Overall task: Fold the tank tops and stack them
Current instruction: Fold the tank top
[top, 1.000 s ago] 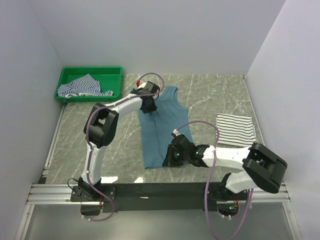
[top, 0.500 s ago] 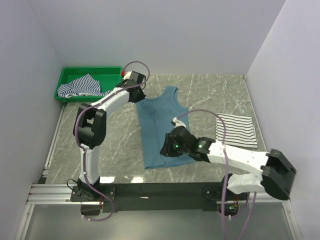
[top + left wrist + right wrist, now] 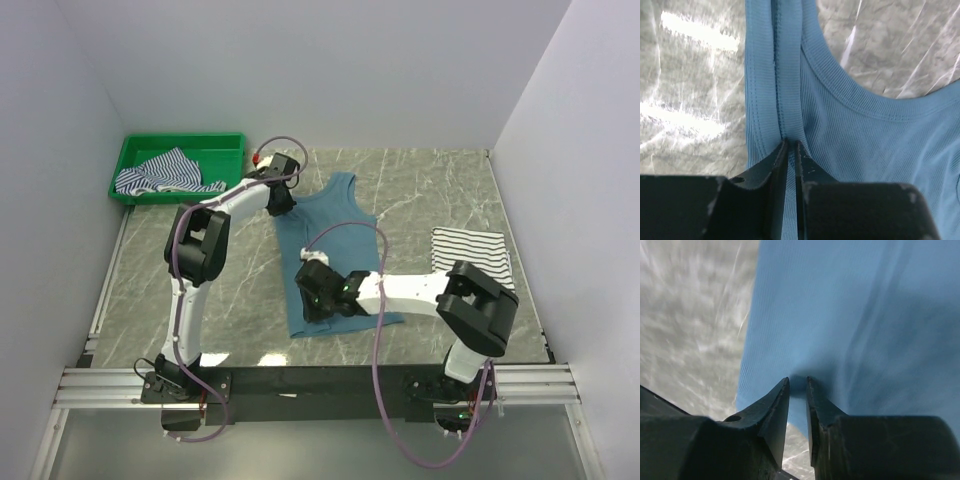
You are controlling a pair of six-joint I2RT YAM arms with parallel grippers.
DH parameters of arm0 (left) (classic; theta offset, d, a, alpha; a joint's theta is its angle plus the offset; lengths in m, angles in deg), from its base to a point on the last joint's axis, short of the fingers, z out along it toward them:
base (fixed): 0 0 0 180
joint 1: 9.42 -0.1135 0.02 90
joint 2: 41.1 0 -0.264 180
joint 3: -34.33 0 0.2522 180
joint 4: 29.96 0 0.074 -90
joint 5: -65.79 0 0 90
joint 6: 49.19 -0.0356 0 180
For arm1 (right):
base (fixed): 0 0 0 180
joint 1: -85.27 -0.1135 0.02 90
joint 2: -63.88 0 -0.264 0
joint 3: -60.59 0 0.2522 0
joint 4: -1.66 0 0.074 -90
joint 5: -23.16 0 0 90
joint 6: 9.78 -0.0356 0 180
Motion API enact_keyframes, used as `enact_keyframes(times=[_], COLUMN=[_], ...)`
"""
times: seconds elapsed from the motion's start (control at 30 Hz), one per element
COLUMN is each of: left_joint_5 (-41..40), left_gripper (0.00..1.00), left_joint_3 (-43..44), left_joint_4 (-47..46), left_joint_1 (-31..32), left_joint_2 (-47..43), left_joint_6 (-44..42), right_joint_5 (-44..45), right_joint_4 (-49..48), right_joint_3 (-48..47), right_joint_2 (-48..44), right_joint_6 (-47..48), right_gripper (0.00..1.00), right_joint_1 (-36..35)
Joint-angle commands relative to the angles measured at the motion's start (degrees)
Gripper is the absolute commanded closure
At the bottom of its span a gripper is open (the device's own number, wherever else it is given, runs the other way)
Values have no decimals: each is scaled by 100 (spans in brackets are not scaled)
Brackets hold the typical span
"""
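At far left the blue-striped tank top (image 3: 165,172) lies crumpled in the green tray (image 3: 180,145). The left gripper (image 3: 791,146) pinches a shoulder strap of the teal tank top (image 3: 340,235), which is spread mid-table (image 3: 230,270). The right gripper (image 3: 798,382) is just over the cloth near its lower left edge. The black-striped tank top (image 3: 470,258) sits folded, far right.

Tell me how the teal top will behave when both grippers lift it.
Probably floppy: the teal top lies flat. Likely light, thin ribbed knit. The strap in the left gripper may stretch.
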Motion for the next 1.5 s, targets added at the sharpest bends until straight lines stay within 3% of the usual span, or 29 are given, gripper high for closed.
enact_keyframes(times=[0.0, 0.2, 0.53, 0.77, 0.9, 0.97, 1.1, 1.27, 1.37, 1.47], left_joint_5=[-181, -93, 662, 1286, 1313, 1375, 1296, 1225, 1400, 1437], left_gripper=[84, 84, 77, 58, 45, 39, 36, 39, 42, 43], left_joint_3=[303, 673, 1147, 1104, 744, 246, -469, -1232, -1971, -2613], left_joint_4=[36, 115, -183, -614, -1052, -1307, -1599, -1440, -1625, -1748], left_joint_1=[-30, -65, -284, -311, -311, -285, -136, 409, 821, 1296], left_joint_2=[108, 363, 399, -216, -866, -1367, -2018, -2563, -2950, -3293], left_joint_6=[-161, -345, -1066, -1251, -963, -795, -408, -136, 84, 120], right_joint_5=[245, -141, -757, -793, -162, -168, -423, -686, -1054, -1153], right_joint_4=[10, -200, -737, -1133, -406, -140, -8, 309, 195, 238], right_joint_3=[-44, -517, -1802, -1232, -959, -714, -247, -623, -861, -1264], right_joint_2=[99, 574, 1357, 288, -672, -1084, -1526, -930, -367, 169], right_joint_6=[-39, -347, -312, -233, -40, -83, 13, 522, 654, 830], right_gripper=[73, 73, 74, 71, 63, 60, 56, 49, 48, 47], right_joint_1=[-449, -846, -679, -143, 155, 672, 1929, 3492, 4161, 4383])
